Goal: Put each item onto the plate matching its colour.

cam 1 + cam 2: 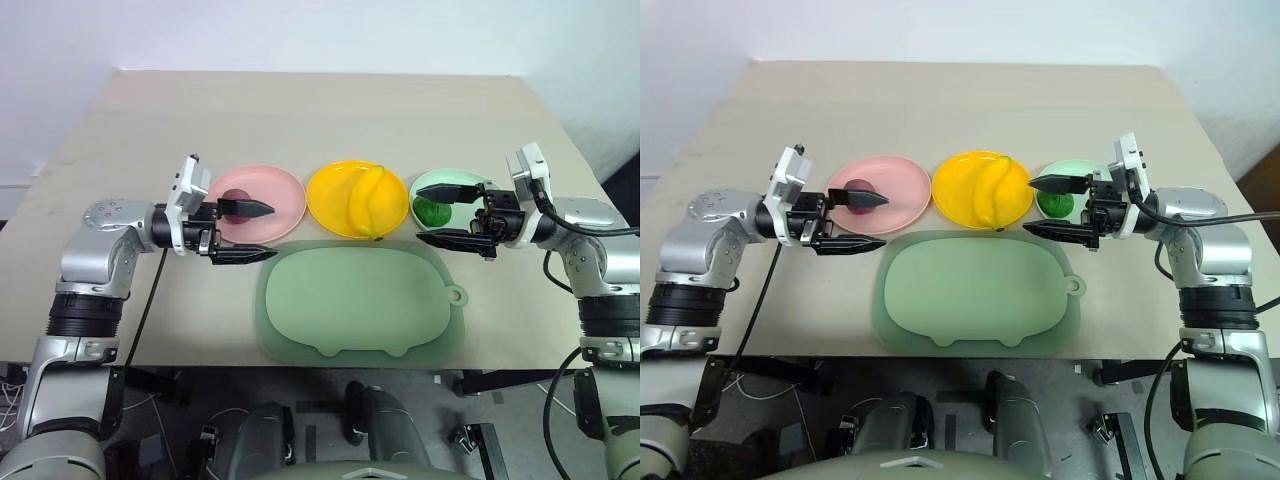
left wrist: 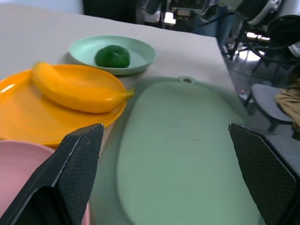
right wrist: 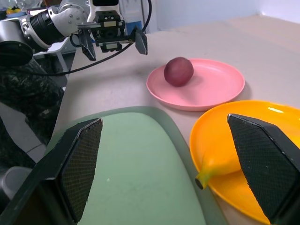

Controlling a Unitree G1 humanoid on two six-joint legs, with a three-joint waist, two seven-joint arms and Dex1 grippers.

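All three toy foods already lie on plates of matching colour, so in my judgement no pick remains and the coming move is a withdrawal.

In the left eye view, the round shallow pink plastic plate sits centre left and carries the small round reddish-purple toy fruit. The round shallow yellow plastic plate sits at centre and carries the long curved yellow toy banana, whose long axis runs roughly from the frame's top to its bottom, with its lower tip reaching the plate's near rim. The round shallow pale mint green plastic plate sits centre right and carries the small round dark green toy fruit.

The left pincer hangs over the near edge of the pink plate, pointing toward frame centre, released and holding nothing. The right pincer hangs over the mint plate, pointing toward frame centre, likewise released and holding nothing. Each arm is nearest its own outer plate; the banana lies between the two.

Below the plates, the large pale green rounded mat lies on the beige counter.
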